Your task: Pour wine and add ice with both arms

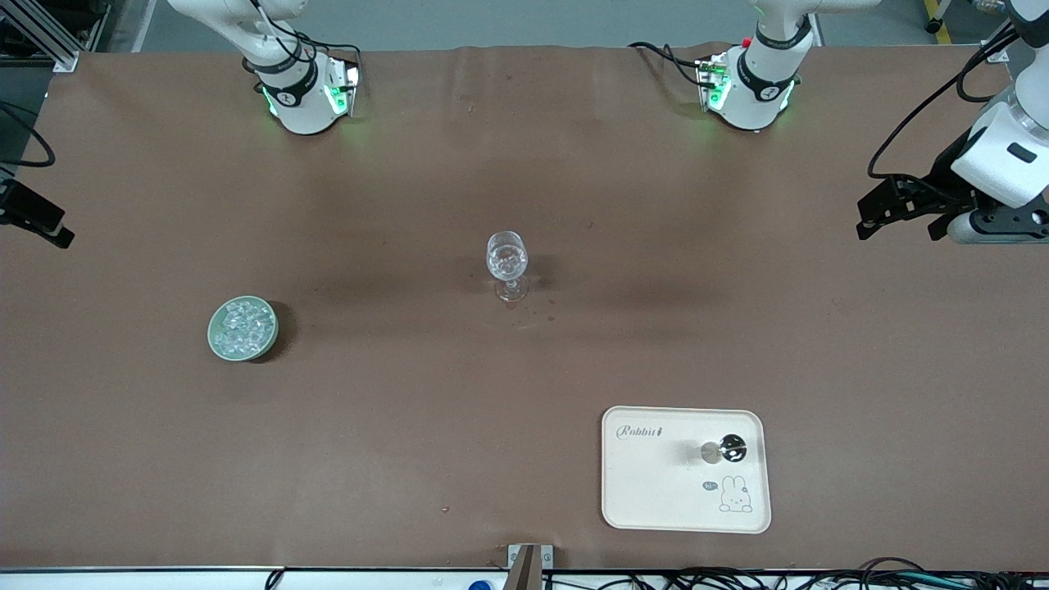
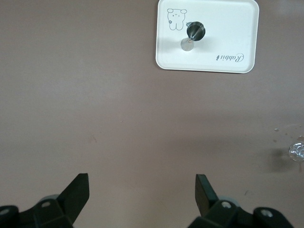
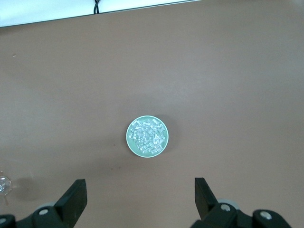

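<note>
Both arms wait raised at their own ends of the table, the left gripper (image 2: 141, 192) with fingers spread wide apart, the right gripper (image 3: 140, 197) likewise (only its black edge (image 1: 37, 217) shows in front view).

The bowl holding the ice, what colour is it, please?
Pale green bowl; clearest in the right wrist view.

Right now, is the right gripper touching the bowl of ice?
Apart. The right wrist view shows the right gripper open, its fingers over bare table, with a strip of table between them and the green bowl of ice.
</note>
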